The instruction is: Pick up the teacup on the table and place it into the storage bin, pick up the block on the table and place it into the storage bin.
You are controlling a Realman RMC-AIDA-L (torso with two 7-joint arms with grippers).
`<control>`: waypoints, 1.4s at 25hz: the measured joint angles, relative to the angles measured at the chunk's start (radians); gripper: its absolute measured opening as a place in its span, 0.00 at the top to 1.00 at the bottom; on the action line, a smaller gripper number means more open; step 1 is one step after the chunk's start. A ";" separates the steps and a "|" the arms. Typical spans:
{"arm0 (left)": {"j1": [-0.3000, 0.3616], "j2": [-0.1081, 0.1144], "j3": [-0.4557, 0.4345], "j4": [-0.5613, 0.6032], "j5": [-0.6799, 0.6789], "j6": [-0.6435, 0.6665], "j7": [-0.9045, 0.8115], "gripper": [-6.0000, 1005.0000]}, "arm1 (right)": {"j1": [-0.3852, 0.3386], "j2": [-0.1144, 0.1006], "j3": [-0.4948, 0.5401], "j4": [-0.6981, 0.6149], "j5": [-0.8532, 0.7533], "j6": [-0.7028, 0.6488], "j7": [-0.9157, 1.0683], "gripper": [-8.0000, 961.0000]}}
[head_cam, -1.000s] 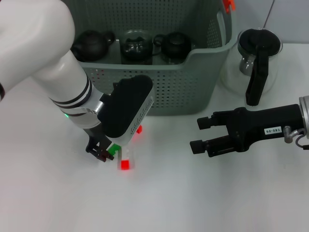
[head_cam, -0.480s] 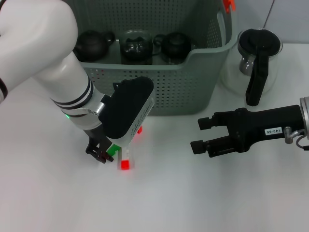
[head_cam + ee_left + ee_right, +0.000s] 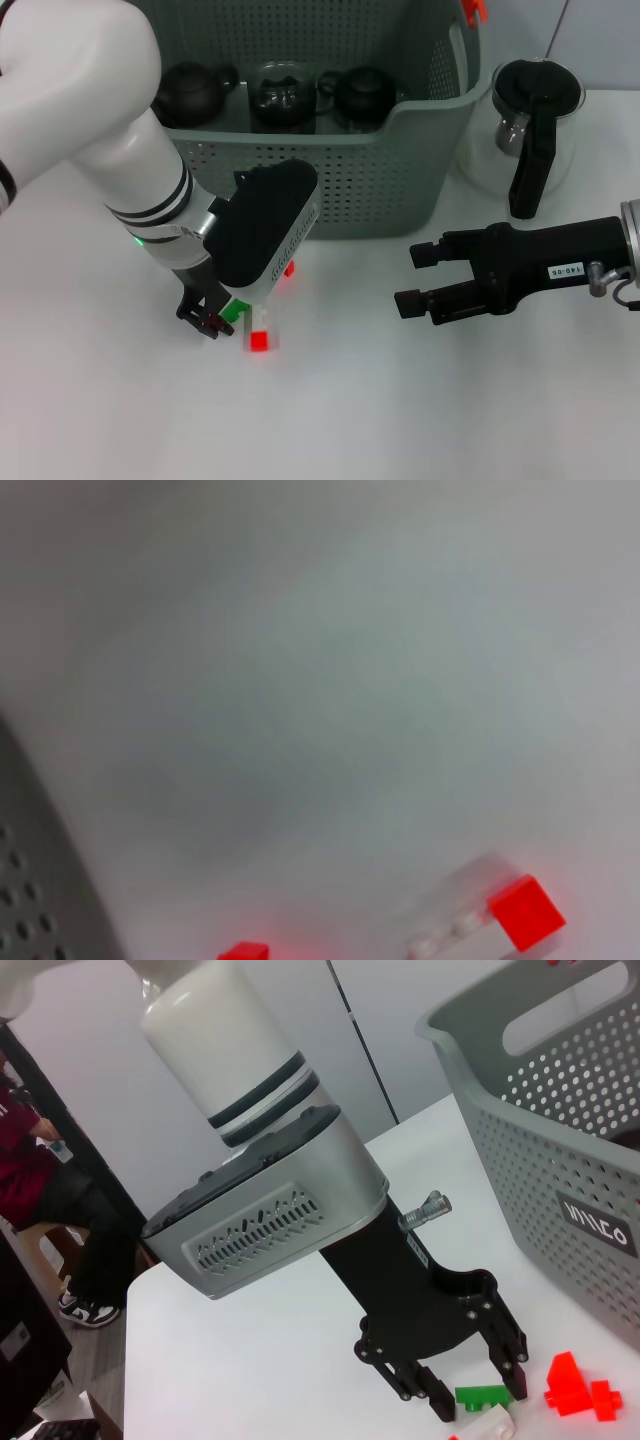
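Almost nothing has shifted — the left gripper (image 3: 215,318), jaws closed, grips the green, white and red toy blocks (image 3: 252,322) before the grey-green perforated storage bin (image 3: 400,170) — right gripper (image 3: 420,278) open, idle.

The small block (image 3: 258,330) of red, white and green plastic bricks lies on the white table, just in front of the large grey-green perforated plastic storage bin (image 3: 390,180), which stands upright holding two dark teapots and a glass one.
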State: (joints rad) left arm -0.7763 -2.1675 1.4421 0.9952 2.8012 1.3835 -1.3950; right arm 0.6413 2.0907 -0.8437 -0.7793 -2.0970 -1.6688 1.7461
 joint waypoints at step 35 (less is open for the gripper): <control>-0.032 -0.002 -0.005 -0.038 0.020 -0.008 -0.026 0.57 | -0.004 0.000 0.000 0.000 0.000 0.008 0.000 0.04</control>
State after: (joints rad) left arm -0.8080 -2.1691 1.4368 0.9575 2.8208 1.3753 -1.4207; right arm 0.6370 2.0908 -0.8437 -0.7793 -2.0970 -1.6612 1.7463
